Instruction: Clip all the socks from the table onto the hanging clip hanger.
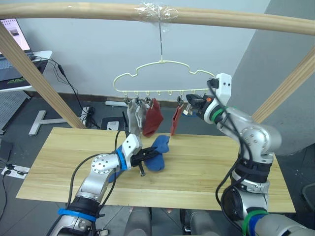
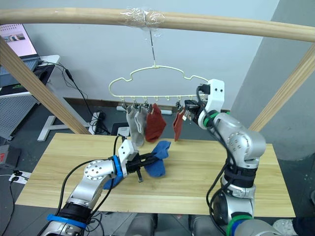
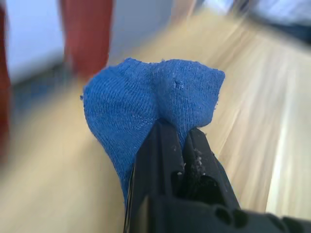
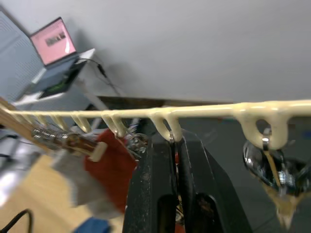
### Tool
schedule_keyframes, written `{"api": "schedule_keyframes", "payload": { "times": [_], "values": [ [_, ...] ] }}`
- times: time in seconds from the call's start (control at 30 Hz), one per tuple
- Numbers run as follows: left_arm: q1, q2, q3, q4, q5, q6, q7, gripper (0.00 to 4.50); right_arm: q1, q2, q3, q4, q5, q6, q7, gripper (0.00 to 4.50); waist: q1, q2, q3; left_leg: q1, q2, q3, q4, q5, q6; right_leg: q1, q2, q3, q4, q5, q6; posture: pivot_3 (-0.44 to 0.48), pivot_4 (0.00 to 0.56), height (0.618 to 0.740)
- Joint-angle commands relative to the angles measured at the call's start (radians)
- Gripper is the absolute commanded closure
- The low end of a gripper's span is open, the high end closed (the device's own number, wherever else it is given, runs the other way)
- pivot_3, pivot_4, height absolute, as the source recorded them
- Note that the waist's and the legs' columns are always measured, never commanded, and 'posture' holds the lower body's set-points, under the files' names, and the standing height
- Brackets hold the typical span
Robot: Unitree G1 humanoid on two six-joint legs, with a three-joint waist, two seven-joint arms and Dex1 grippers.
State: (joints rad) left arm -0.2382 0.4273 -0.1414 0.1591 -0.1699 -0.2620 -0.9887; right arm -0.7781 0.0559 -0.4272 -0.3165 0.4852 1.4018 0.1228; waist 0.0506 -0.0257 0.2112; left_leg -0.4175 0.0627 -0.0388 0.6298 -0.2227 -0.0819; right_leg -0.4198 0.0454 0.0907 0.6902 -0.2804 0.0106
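Observation:
The pale yellow-green clip hanger (image 1: pixel 162 78) hangs by its hook from a wooden pole. Two grey socks (image 1: pixel 134 115) and a rust-red sock (image 1: pixel 152 118) are clipped on its left half, and a second rust-red sock (image 1: pixel 175 119) hangs further right. My right gripper (image 1: pixel 189 105) is at the clip row beside that sock. In the right wrist view its fingers (image 4: pixel 155 165) stand pinched together on a clip under the hanger bar (image 4: pixel 204 111). My left gripper (image 1: pixel 149 155) is shut on a blue sock (image 1: pixel 160 147), held just above the table (image 1: pixel 206 167). Its knit bulges over the fingertips (image 3: pixel 165 141).
The round wooden pole frame (image 1: pixel 147 12) spans overhead, with slanted legs at both sides of the table. A blue patch (image 1: pixel 112 176) lies under my left forearm. A laptop (image 1: pixel 10 34) on a desk and floor cables (image 1: pixel 88 115) are behind the table at the left.

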Motion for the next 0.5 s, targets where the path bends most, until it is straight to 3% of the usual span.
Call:
{"api": "schedule_keyframes", "payload": {
  "times": [0.03,0.13,0.5],
  "values": [
    [-0.019,-0.025,-0.006,-0.069,-0.047,-0.070,-0.021,4.49,-0.051,0.058,-0.185,-0.007,0.012,0.196,-0.063,4.50,0.002,0.000,0.000,0.000,0.000,0.000,0.000,0.000,0.000,0.000,0.000,0.000,0.000,0.000,0.000,0.160,0.166,0.740],
    [-0.060,-0.058,-0.024,-0.075,-0.014,-0.119,0.011,4.49,-0.109,0.120,-0.301,0.018,0.038,0.213,-0.131,4.50,0.009,0.000,0.000,-0.001,-0.001,0.000,0.000,0.000,0.000,0.000,0.000,-0.001,-0.001,0.000,0.000,0.159,0.168,0.740],
    [-0.098,-0.106,-0.040,-0.151,-0.025,-0.042,0.070,4.49,-0.123,0.140,-0.335,0.031,0.214,0.213,-0.304,4.50,0.006,0.000,-0.001,-0.001,-0.001,0.000,0.000,0.000,0.000,0.000,0.000,-0.001,-0.002,0.000,0.000,0.150,0.173,0.740]
  ]
}}
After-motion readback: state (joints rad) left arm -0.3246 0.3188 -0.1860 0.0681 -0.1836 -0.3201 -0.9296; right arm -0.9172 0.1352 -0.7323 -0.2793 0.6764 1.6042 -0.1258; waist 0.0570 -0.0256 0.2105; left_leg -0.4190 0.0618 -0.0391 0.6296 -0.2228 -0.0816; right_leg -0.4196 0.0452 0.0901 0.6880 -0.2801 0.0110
